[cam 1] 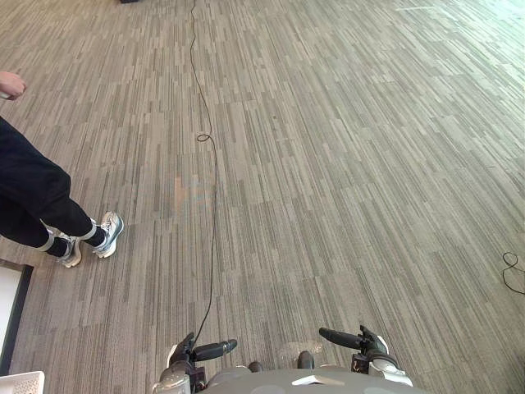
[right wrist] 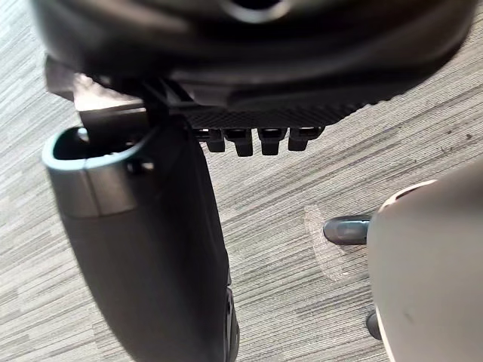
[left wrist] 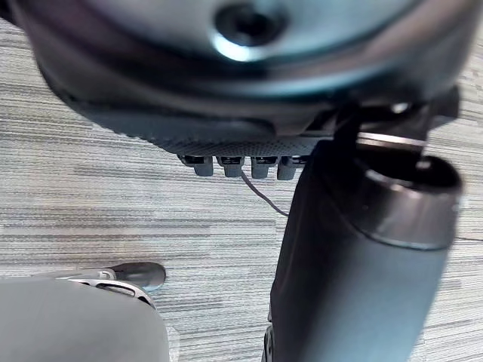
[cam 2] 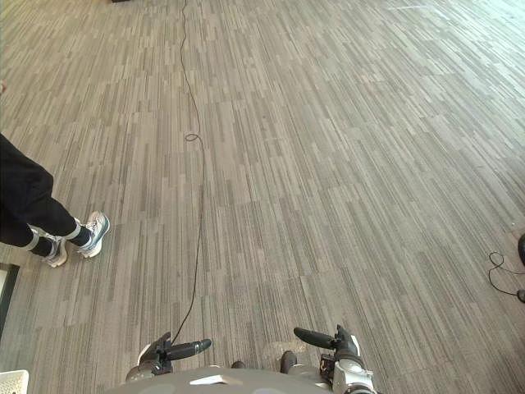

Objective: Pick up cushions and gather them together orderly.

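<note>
My left hand [cam 1: 205, 351] hangs low at the near edge of the left eye view, thumb pointing inward, over grey striped carpet [cam 1: 328, 164]. My right hand [cam 1: 353, 338] hangs level with it a little to the right, thumb also pointing inward. In the left wrist view the fingers [left wrist: 241, 164] of the left hand [left wrist: 355, 256] hang straight in a row with nothing between them and the thumb. The right hand [right wrist: 158, 249] looks the same in its own wrist view, its fingers [right wrist: 256, 139] straight and holding nothing.
A person's legs in dark trousers and light sneakers [cam 1: 102, 234] stand at the left. Near the lower left lie a dark-framed white panel [cam 1: 10, 308] and the corner of a white basket [cam 1: 20, 382]. Carpet stretches ahead and to the right.
</note>
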Robot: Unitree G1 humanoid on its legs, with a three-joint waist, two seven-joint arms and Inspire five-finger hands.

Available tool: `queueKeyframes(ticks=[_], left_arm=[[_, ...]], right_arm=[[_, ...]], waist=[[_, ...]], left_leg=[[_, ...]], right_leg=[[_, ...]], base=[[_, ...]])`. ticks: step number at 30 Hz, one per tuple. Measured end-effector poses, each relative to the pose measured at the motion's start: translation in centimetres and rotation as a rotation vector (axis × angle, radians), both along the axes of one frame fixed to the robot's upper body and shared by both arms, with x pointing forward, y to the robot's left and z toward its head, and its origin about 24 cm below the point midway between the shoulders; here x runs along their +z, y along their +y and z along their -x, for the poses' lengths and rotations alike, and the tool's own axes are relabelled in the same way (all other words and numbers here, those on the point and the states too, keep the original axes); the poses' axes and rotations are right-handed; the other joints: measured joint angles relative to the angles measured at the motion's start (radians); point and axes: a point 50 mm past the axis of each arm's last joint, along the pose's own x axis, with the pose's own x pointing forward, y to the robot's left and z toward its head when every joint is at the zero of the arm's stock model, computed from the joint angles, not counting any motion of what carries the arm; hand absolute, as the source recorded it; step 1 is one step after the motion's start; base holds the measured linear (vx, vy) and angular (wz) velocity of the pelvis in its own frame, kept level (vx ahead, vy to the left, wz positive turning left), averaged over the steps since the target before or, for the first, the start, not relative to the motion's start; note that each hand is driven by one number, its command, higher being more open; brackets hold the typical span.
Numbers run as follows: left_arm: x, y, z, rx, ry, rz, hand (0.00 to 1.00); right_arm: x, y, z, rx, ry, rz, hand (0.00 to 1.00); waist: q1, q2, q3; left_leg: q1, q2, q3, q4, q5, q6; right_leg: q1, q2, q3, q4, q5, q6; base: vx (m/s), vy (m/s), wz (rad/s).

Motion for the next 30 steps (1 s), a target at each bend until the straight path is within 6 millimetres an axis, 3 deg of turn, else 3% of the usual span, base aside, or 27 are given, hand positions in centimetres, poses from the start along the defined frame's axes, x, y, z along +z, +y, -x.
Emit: queueKeyframes(ticks=[15, 18, 20, 21, 23, 24, 25, 28, 30], left_arm=[[-0.1, 0.2, 0.4, -0.011, 0.023, -0.009, 1.00], [0.1, 0.4, -0.6, -0.019, 0.002, -0.015, 1.00], [0.3, 0.4, -1.2, -0.021, -0.015, -0.016, 1.00], [0.3, 0.6, -1.2, -0.011, -0.015, -0.017, 1.00], [0.5, 0.9, -1.4, 0.009, -0.035, -0.022, 1.00], [0.6, 1.0, -1.6, 0.061, -0.058, -0.012, 1.00], [0.7, 0.8, -1.8, 0.090, -0.083, 0.000, 1.00], [0.9, 0.8, -2.1, 0.106, -0.108, 0.010, 1.00], [1.0, 0.7, -2.5, 0.111, -0.129, 0.015, 1.00]], right_arm=[[-0.1, -0.1, 0.3, -0.059, 0.000, -0.021, 1.00], [0.0, -0.3, 0.1, -0.095, -0.014, -0.031, 1.00], [0.1, -0.6, -0.1, -0.110, -0.022, -0.027, 1.00], [0.1, -0.5, -0.2, -0.124, -0.031, -0.031, 1.00], [0.2, -0.4, -0.4, -0.127, -0.042, -0.031, 1.00], [0.4, -0.5, -0.6, -0.129, -0.056, -0.025, 1.00], [0.4, -0.9, -0.4, -0.135, -0.050, -0.007, 1.00], [0.4, -1.1, -0.4, -0.137, -0.049, 0.000, 1.00], [0.4, -1.0, -0.5, -0.136, -0.049, -0.002, 1.00]], waist=[[0.001, -0.003, 0.010], [-0.001, -0.005, 0.024], [0.003, 0.004, 0.049], [0.003, 0.001, 0.059], [0.008, -0.001, 0.072], [0.017, 0.007, 0.082], [0.028, 0.010, 0.085], [0.036, 0.010, 0.086], [0.048, 0.007, 0.086]], left_leg=[[-0.017, -0.004, -0.007, -0.024, 0.028, 0.041], [-0.103, 0.005, -0.023, 0.064, 0.005, 0.024], [-0.178, 0.044, -0.023, 0.241, -0.074, 0.004], [-0.235, 0.075, 0.005, 0.400, -0.097, -0.015], [-0.302, 0.112, 0.044, 0.573, -0.095, -0.013], [-0.351, 0.152, 0.070, 0.698, -0.125, 0.007], [-0.405, 0.186, 0.086, 0.741, -0.152, 0.008], [-0.468, 0.186, 0.090, 0.640, -0.144, 0.006], [-0.506, 0.165, 0.093, 0.496, -0.084, -0.005]], right_leg=[[-0.013, 0.003, -0.026, -0.016, 0.005, -0.010], [-0.062, -0.001, -0.054, 0.012, -0.007, -0.034], [-0.065, 0.014, -0.064, 0.040, -0.035, -0.060], [-0.061, 0.017, -0.064, 0.070, -0.064, -0.064], [-0.054, 0.015, -0.056, 0.108, -0.093, -0.072], [-0.043, 0.016, -0.050, 0.133, -0.116, -0.081], [-0.035, 0.006, -0.041, 0.159, -0.140, -0.083], [-0.016, -0.033, -0.032, 0.164, -0.167, -0.060], [-0.005, -0.076, -0.016, 0.164, -0.193, -0.027]], base=[[-0.07, -0.048, 0.03], [-0.10, -0.078, 0.25], [-0.08, -0.059, 0.20], [-0.02, -0.035, 0.02], [0.04, -0.017, -0.08], [0.10, -0.001, -0.19], [0.15, 0.025, -0.14], [0.17, 0.088, -0.10], [0.33, 0.236, -0.17]])
